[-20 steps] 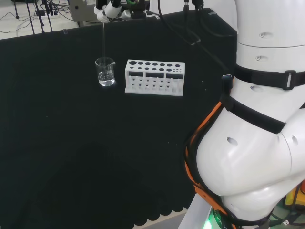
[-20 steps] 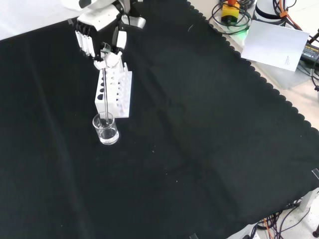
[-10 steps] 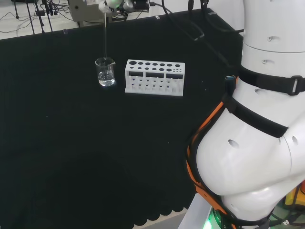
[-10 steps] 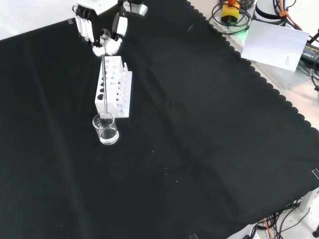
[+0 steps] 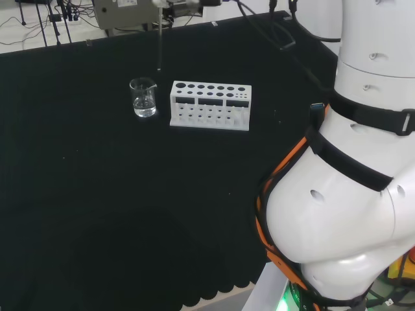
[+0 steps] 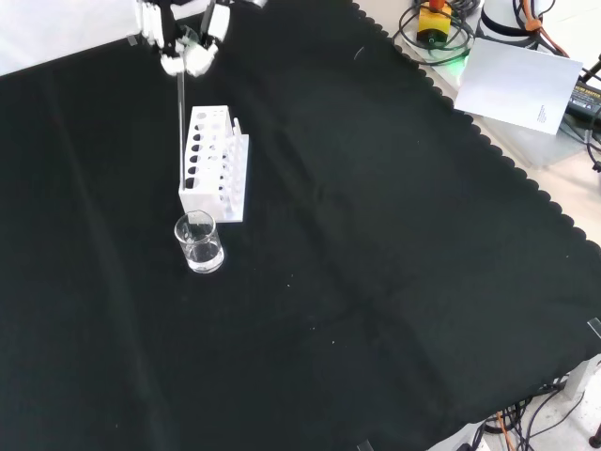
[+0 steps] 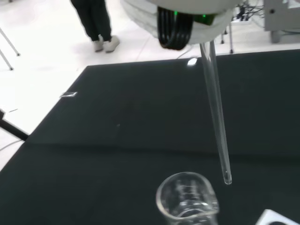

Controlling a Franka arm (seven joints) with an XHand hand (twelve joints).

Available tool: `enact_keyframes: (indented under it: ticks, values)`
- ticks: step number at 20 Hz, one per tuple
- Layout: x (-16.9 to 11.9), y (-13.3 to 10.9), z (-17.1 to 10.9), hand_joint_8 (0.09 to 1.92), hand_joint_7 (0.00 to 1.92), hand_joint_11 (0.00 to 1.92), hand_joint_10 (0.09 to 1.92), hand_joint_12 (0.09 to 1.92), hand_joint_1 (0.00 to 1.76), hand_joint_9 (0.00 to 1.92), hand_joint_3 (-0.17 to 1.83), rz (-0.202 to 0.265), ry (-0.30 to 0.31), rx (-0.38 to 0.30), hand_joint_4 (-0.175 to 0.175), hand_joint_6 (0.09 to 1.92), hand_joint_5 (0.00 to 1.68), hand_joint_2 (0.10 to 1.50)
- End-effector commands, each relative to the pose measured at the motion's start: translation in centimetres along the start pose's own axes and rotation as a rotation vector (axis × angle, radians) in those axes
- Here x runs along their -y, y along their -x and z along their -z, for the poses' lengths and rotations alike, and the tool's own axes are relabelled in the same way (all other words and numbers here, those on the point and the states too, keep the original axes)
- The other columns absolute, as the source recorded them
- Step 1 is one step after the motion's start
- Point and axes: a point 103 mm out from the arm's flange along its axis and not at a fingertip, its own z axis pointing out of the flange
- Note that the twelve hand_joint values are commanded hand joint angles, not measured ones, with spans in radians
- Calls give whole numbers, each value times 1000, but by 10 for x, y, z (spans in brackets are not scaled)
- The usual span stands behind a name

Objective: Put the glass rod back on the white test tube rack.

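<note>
The glass rod hangs upright from the hand, whose fingers are curled round its top end at the upper edge of the front view. The rod's lower tip is in the air, clear of the small glass beaker and above the gap between it and the white test tube rack. In the front view the rack lies just beyond the beaker. The wrist view has the rod ending beside the beaker's rim. The beaker holds a little clear liquid.
The arm's white links take up the right of the head view. In the front view the cloth's scalloped edge runs along the right, with a sheet of paper and cables beyond it. Black cloth stretches wide in front of the beaker.
The hand has risen and drifted right in the head view, towards the rack. The rod has come up out of the beaker with it.
</note>
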Motion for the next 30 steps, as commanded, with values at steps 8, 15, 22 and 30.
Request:
enact_keyframes:
  ticks: [8, 15, 22, 30]
  values:
    - [34, 69, 17, 970, 1230, 1351, 525, 1014, 1314, 1850, 431, -112, 34, -6, -175, 88, 1353, 798]
    - [48, 94, 21, 971, 1230, 1350, 526, 1014, 1314, 1849, 429, -150, 35, -5, -175, 87, 1353, 799]
    - [54, 102, 23, 971, 1230, 1351, 527, 1014, 1314, 1850, 428, -173, 21, 5, -175, 87, 1354, 800]
    - [61, 102, 21, 971, 1229, 1350, 527, 1014, 1314, 1849, 427, -153, 25, -1, -175, 87, 1355, 800]
